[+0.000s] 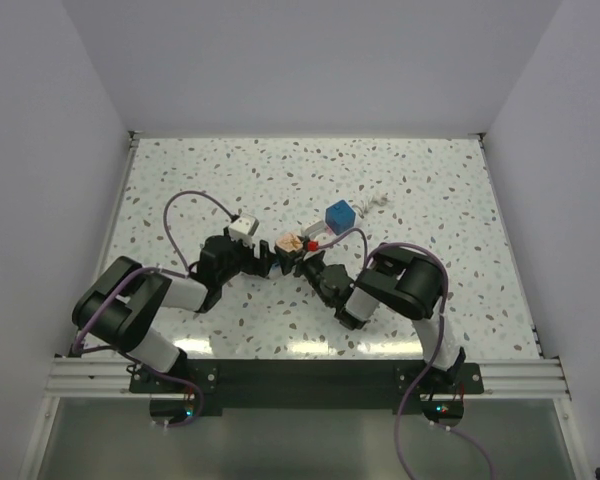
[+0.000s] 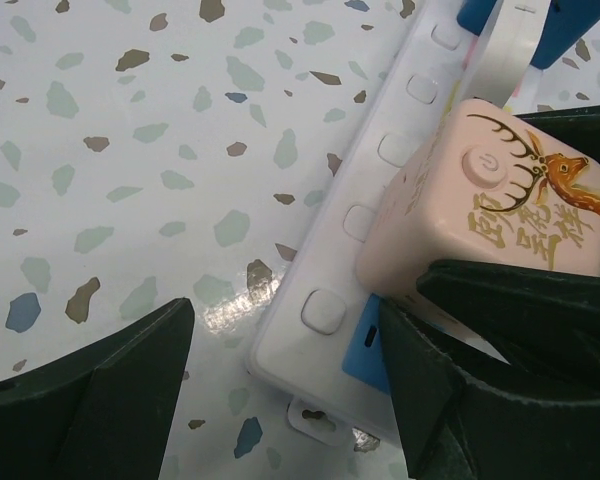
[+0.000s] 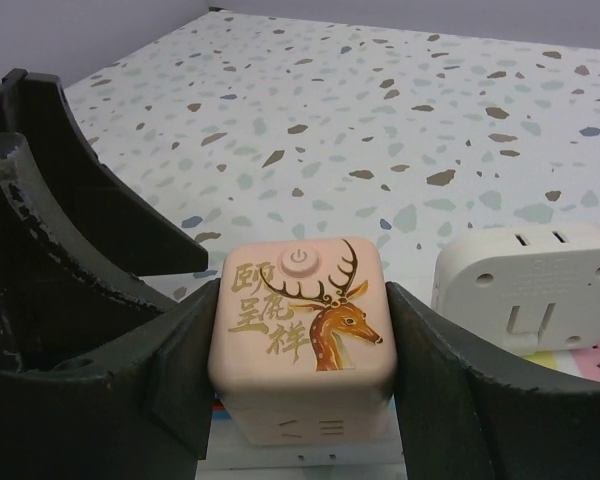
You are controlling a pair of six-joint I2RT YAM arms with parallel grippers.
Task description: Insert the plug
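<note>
Table: I'm working near the centre of the speckled table (image 1: 180, 180), and both my arms are meeting there.
Power strip: The white power strip (image 2: 320, 290) is lying flat, running from six toward one o'clock in my left wrist view.
Left gripper: My left gripper (image 2: 285, 330) is spread wide, straddling the strip's near end. The seven o'clock finger is standing clear of the strip, so I'm not really bracing it.
Right gripper: My right gripper (image 3: 305, 330) is clamping the plug, one finger pressing each side.
Plug: The pink deer-printed plug (image 3: 300, 340) is sitting on top of the strip. Its underside is hidden, so I cannot tell whether the prongs are seated.
White adapter: It (image 3: 525, 285) is resting near the plug at three o'clock in my right wrist view, apart from it.
Risk, sliding: If I'm pushing down off-centre, the loosely guarded strip could skid toward that open finger.
Risk, tilting: A skewed grip could be jamming the prongs at the slot mouth.
Risk, lifting: Pulling back while clamped could be dragging the whole strip up.
</note>
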